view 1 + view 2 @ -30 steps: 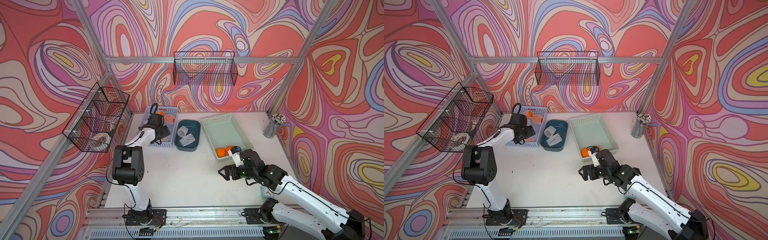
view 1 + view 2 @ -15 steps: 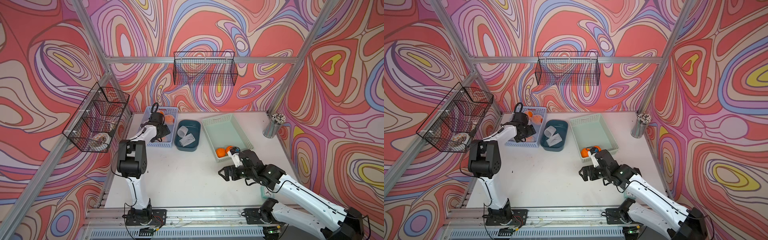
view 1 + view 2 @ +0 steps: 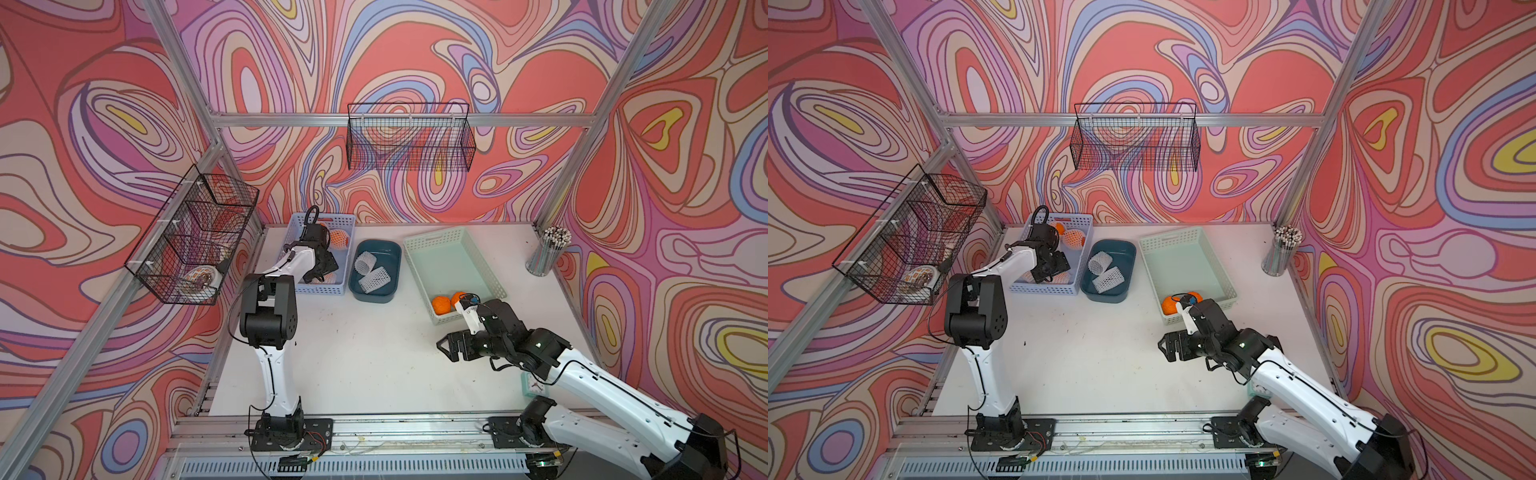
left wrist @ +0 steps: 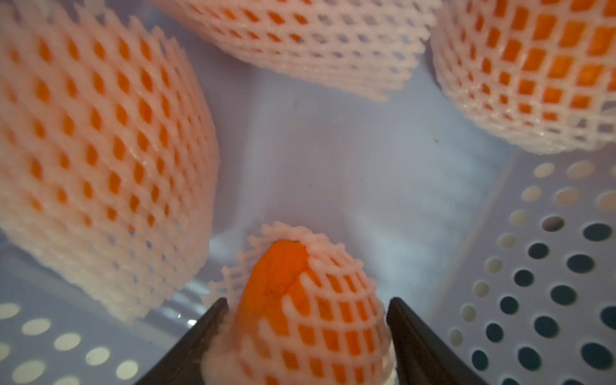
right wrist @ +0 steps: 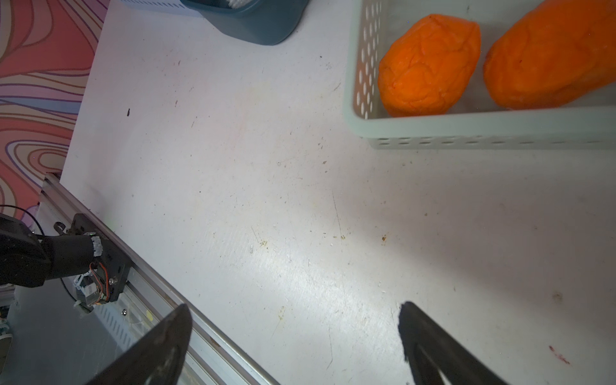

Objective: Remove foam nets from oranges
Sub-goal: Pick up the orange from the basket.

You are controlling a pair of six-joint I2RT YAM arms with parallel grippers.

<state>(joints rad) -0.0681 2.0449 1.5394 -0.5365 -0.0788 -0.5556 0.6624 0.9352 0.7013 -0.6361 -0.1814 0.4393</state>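
Foam net [image 4: 336,290], apparently between left pincer's jaws

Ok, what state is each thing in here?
Left gripper: closing on small foam-netted orange in lavender perforated plastic basket.
Right gripper: open, empty, above white table.
Two bare orange fruits: unwrapped, in mint perforated basket.
Two white foam mesh nets: empty, in dark teal tub.
Other netted oranges: wrapped, same lavender basket.

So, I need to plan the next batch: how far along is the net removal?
Done: two bare oranges lie in the mint basket, two empty foam nets in the teal tub. Under way: the left gripper is closing around a netted orange in the lavender basket. Left: at least three more netted oranges there. The right gripper hangs open, empty.
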